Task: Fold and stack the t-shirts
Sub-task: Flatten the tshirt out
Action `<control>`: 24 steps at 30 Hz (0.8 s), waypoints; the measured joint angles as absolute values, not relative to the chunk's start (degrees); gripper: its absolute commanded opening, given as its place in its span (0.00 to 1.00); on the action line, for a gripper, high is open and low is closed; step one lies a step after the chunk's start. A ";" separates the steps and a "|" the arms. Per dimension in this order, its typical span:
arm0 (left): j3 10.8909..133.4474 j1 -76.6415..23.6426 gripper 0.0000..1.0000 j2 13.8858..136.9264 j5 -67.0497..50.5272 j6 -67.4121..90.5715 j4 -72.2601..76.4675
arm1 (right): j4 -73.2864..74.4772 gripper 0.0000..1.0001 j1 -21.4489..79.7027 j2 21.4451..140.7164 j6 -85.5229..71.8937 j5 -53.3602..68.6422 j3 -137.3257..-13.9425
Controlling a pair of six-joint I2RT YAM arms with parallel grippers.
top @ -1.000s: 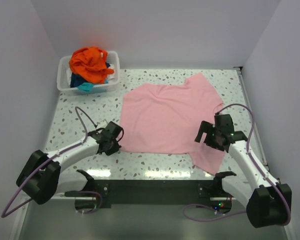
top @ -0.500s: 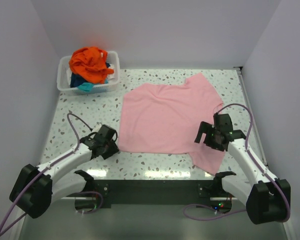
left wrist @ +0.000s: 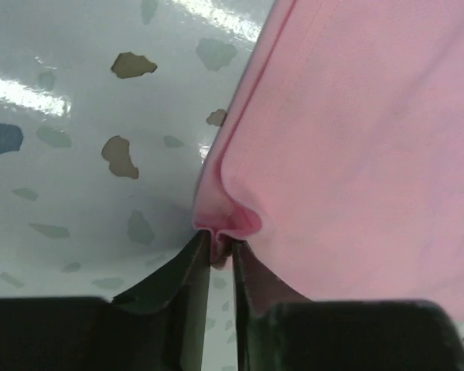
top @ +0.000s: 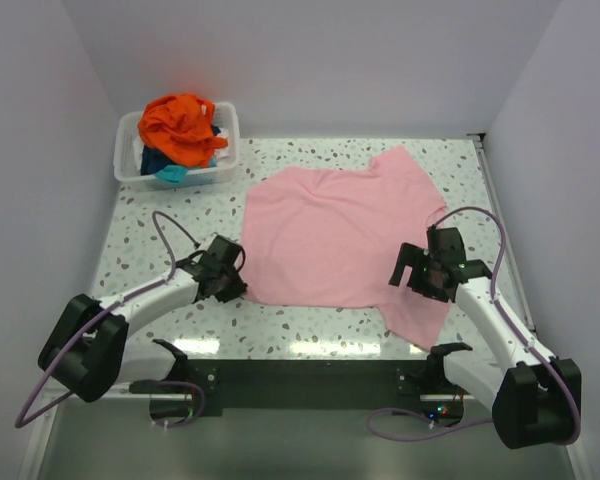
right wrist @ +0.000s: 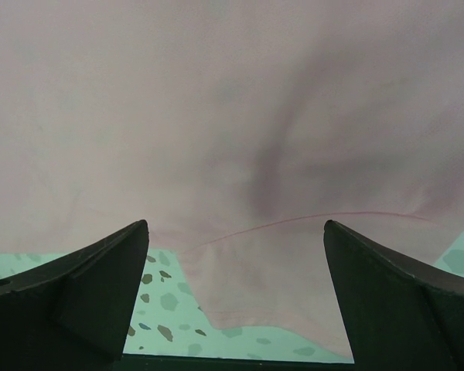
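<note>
Pink shirt (top: 340,235) lies spread flat in the middle of the table (top: 160,230), a little toward 3 o'clock. I read its long axis as running 9 to 3. The straight edge at 9 looks like the hem. One sleeve sticks out toward 1 o'clock and the other toward 5, so the shoulders point to 3. I can't make out the collar.

My left gripper (left wrist: 220,251) is at the shirt's 7 o'clock corner. On the left wrist view its fingers are nearly together, pinching a small puckered fold of the hem corner just off the tabletop. The rest of the cloth runs away flat toward 1 o'clock in that view.

My right gripper (right wrist: 236,232) hangs over the 5 o'clock sleeve with its fingers spread wide. Nothing is between them. The right wrist view shows the sleeve seam and edge below; I can't tell whether the tips touch the cloth.

At 11 o'clock the bin (top: 130,165) holds a crumpled orange shirt (top: 180,125) on top of a teal shirt (top: 170,173).
</note>
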State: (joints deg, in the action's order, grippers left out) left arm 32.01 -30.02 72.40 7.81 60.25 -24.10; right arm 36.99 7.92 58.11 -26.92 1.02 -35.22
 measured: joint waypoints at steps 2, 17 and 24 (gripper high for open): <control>32.03 -30.02 0.00 73.30 7.42 59.94 -22.94 | 36.86 0.99 7.92 58.13 -26.92 1.02 -35.22; 30.09 -30.02 0.00 65.71 12.64 65.52 -38.85 | 36.21 0.99 7.92 58.17 -26.94 1.52 -35.09; 26.87 -30.02 0.00 59.31 10.68 68.53 -42.61 | 36.27 0.99 7.92 58.24 -26.98 1.43 -35.07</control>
